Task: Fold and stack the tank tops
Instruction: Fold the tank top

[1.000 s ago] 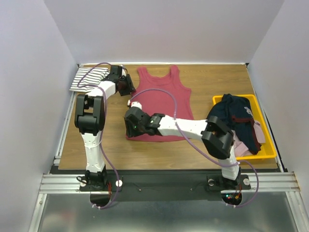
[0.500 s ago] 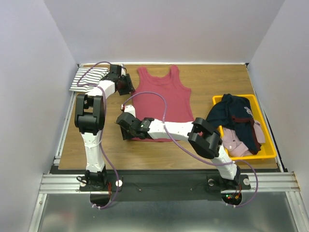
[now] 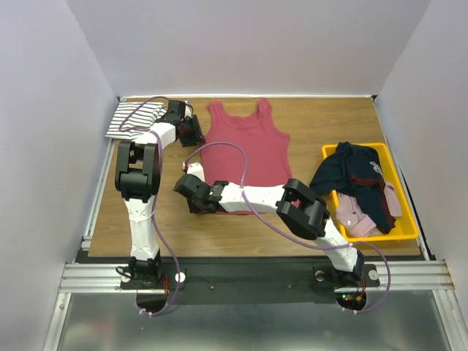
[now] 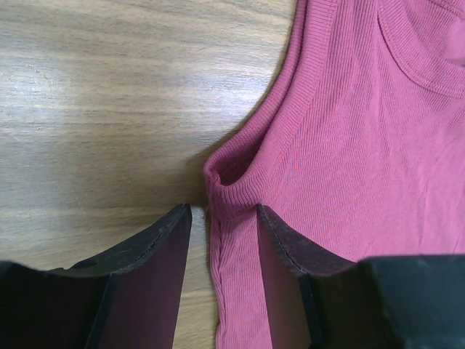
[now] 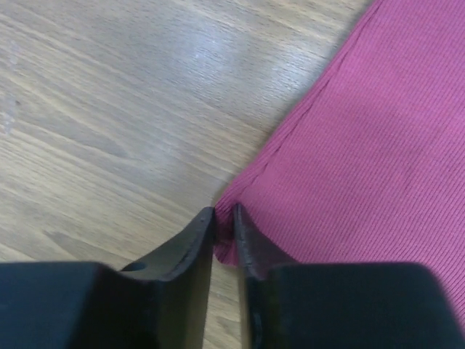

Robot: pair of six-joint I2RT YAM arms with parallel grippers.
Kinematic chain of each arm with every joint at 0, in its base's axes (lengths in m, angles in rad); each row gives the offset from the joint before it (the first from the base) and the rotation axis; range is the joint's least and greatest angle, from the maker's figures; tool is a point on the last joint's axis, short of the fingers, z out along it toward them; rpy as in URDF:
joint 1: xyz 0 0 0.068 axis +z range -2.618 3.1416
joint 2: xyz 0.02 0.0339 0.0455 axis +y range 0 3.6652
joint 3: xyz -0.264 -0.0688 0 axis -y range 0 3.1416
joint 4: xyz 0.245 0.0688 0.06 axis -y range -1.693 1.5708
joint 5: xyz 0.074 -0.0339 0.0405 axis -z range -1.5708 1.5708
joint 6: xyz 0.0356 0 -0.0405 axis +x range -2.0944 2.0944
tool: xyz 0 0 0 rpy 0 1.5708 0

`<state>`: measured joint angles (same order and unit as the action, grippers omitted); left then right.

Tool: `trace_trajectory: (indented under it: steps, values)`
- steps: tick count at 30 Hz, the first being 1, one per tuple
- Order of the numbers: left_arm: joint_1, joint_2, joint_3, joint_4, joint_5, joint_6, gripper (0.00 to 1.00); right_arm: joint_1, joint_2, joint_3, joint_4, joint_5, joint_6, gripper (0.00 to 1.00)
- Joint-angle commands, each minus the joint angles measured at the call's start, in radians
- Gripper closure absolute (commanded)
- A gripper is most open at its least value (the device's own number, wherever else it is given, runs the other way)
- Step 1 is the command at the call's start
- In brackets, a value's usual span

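Now that the right gripper (image 5: 224, 218) has lowered to the near-left hem corner of the dark red tank top (image 3: 248, 146) and is closing on it, folding the left side over looks close. The left gripper (image 4: 223, 212) straddles the left armhole seam, fingers apart. The top lies flat on the wooden table (image 3: 322, 124), straps far, hem near, long axis near-to-far

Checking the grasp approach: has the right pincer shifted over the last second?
Yes. The right pincer lowered onto the dark red tank top's near-left corner and is closing on its hem.
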<state>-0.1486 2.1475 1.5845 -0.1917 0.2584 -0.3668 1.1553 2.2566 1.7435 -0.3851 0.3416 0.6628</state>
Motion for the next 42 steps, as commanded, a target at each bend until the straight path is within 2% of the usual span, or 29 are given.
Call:
trace_trajectory:
  steps: [1,4,7,15,18,26,32,35,42]
  values:
    - [0.006,-0.011,0.034,0.008,0.002,0.008,0.48,0.015,-0.074,-0.048,-0.003,0.036,0.015,0.84]
    - [0.004,-0.020,0.025,0.018,0.011,0.000,0.48,0.015,-0.107,-0.087,-0.003,0.030,0.031,0.94]
    - [0.004,-0.031,0.011,0.028,0.022,-0.003,0.48,0.015,-0.135,-0.116,-0.003,0.016,0.044,0.99]
    - [0.004,-0.066,-0.032,0.032,-0.016,-0.021,0.48,0.014,-0.253,-0.196,0.002,-0.010,0.063,1.00]
    - [0.006,-0.074,-0.043,0.023,-0.056,-0.043,0.48,0.014,-0.272,-0.209,0.005,-0.021,0.072,1.00]
    - [0.006,-0.100,-0.080,0.061,-0.051,-0.063,0.48,-0.002,-0.301,-0.249,0.006,-0.042,0.084,1.00]
    - [0.004,-0.113,-0.104,0.066,-0.056,-0.078,0.57,-0.003,-0.296,-0.249,0.008,-0.046,0.093,0.99]
    - [0.004,-0.135,-0.127,0.077,-0.059,-0.084,0.57,-0.003,-0.290,-0.248,0.006,-0.052,0.095,1.00]
    - [0.004,-0.189,-0.172,0.109,-0.050,-0.083,0.48,-0.003,-0.279,-0.239,0.006,-0.056,0.093,1.00]
